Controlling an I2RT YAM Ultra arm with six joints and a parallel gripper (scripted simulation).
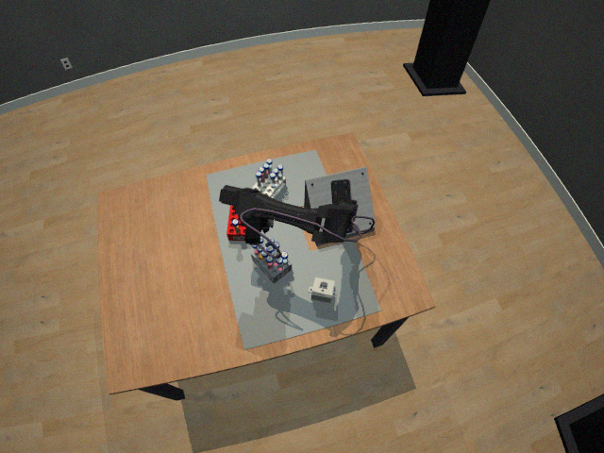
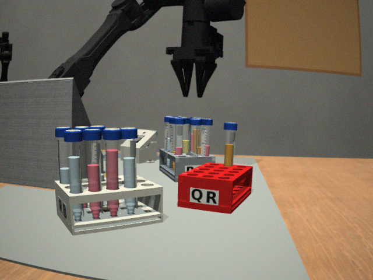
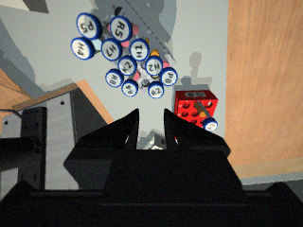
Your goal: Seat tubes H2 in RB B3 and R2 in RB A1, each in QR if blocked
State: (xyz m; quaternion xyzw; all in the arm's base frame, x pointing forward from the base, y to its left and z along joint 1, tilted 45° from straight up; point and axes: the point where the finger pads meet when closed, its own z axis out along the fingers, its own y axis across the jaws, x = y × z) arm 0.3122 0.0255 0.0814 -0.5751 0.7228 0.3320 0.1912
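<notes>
My gripper (image 2: 192,94) (image 1: 251,238) (image 3: 151,113) is open with a narrow gap and holds nothing. It hangs high above the mat, between the red rack QR (image 2: 183,188) (image 1: 232,232) (image 3: 188,101) and the grey rack RA (image 2: 180,169) (image 1: 278,276). In the wrist view RA's blue caps cluster at the top; the cap that reads H2 (image 3: 153,65) and the cap that reads R2 (image 3: 155,89) stand there among the others. The white rack RB (image 2: 144,190) (image 1: 276,190) holds several tubes. One tube with amber fill (image 2: 229,144) (image 3: 209,124) stands in the middle well of QR's far row.
The white DONE box (image 1: 323,288) (image 2: 144,144) sits on the grey mat (image 1: 273,316) (image 2: 180,241) beyond RA. The arm's grey base plate (image 1: 317,187) (image 2: 30,129) stands behind RB.
</notes>
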